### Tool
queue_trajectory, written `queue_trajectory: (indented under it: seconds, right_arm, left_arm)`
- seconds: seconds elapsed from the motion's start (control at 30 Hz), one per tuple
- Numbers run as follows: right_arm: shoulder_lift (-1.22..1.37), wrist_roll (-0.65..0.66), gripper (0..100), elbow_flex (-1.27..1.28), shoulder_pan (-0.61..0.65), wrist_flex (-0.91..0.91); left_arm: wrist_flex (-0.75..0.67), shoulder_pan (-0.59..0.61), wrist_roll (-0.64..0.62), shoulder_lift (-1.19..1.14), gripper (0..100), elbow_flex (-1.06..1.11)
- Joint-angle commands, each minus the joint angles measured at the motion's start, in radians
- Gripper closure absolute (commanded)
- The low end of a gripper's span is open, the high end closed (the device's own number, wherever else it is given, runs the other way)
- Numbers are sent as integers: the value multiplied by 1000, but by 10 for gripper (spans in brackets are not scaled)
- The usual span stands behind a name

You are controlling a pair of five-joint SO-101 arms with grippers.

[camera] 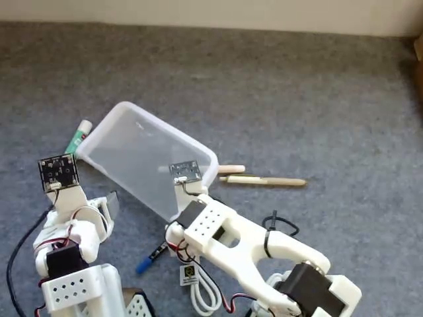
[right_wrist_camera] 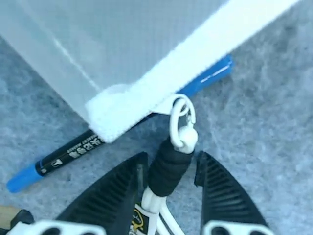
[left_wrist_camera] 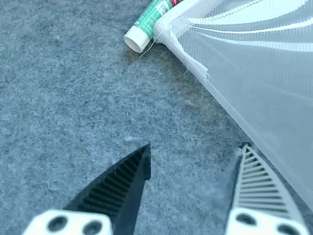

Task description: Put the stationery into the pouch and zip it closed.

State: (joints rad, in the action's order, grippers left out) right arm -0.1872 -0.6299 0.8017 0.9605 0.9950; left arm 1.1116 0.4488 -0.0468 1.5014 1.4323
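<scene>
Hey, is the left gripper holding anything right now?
No, the left gripper is open over bare carpet beside the pouch.

Grey felt table (camera: 317, 99). Translucent pouch (camera: 149, 158) lies flat at centre, set diagonally. Green glue stick (camera: 77, 137) touches its far left corner. 1 long wooden pen (camera: 264, 180) and 1 short wooden piece (camera: 231, 170) lie just beside its right end. Blue marker (camera: 149, 261) lies near its front edge, beside the right arm (camera: 244, 244).

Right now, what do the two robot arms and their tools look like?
The left arm and right arm are white plastic with black motors, perforated panels and loose cables. The left tool has one black ribbed finger, one pale; the right tool two black.
</scene>
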Motion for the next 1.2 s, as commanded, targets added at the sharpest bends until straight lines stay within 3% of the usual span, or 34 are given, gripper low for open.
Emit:
queue_trajectory:
  seconds: [0.0, 0.13, 0.3, 0.5, 0.9, 1.17]
  right_arm:
    - [-8, -6, 926, -41, -16, -16]
    - [-18, 43, 974, -39, -16, -15]
    - [-19, 204, 976, -39, -16, -7]
    - [-22, 292, 976, -48, -15, 88]
    - [-392, 299, 995, -2, -22, 90]
    - [-611, 299, 995, 174, -102, -113]
  left_arm:
    - [-15, 4, 8, 13, 726, -7]
    - [-15, 4, 8, 13, 726, -7]
    - [-15, 4, 9, 13, 726, -7]
    - [-15, 4, 9, 13, 726, -7]
    - [-14, 4, 9, 15, 723, -7]
    - [-14, 2, 9, 15, 723, -13]
